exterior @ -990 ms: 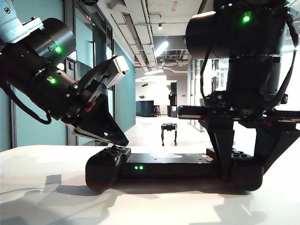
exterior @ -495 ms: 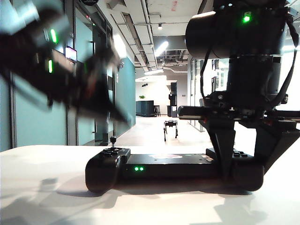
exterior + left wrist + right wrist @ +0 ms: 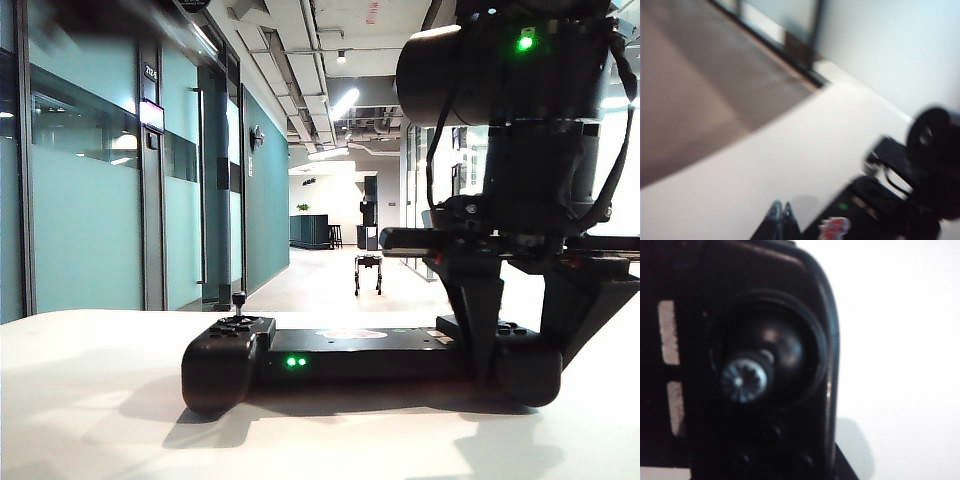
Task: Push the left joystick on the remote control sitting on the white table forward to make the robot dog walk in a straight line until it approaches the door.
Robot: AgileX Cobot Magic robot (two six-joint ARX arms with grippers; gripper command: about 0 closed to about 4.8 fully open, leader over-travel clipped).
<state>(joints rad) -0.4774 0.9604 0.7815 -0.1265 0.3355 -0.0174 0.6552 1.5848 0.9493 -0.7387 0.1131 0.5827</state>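
The remote control (image 3: pixel 365 355) lay flat on the white table (image 3: pixel 90 400), its two small green lights (image 3: pixel 295 361) glowing on the side facing me. At its left end the left joystick (image 3: pixel 239 305) stood straight up with nothing touching it. At the controller's right end the right gripper (image 3: pixel 520 345) came down from above, one dark finger (image 3: pixel 478 320) on the near side of the bulbous end and the other beyond it, so the jaws straddled that end; they looked closed on the remote control, though how firmly I could not tell. The right wrist view looked almost straight down on the other stick (image 3: pixel 744 381), with its ribbed cap, sitting in a round socket in the black body, white tabletop beside it. The left gripper (image 3: pixel 780 220) was out of the exterior view; its own blurred camera showed its two fingertips (image 3: pixel 774 216) pressed together, closed on nothing, high above the table. Far beyond the controller, down the corridor (image 3: pixel 320 280) with teal glass walls, the robot dog (image 3: pixel 368 272) stood on the pale floor, small and dark.
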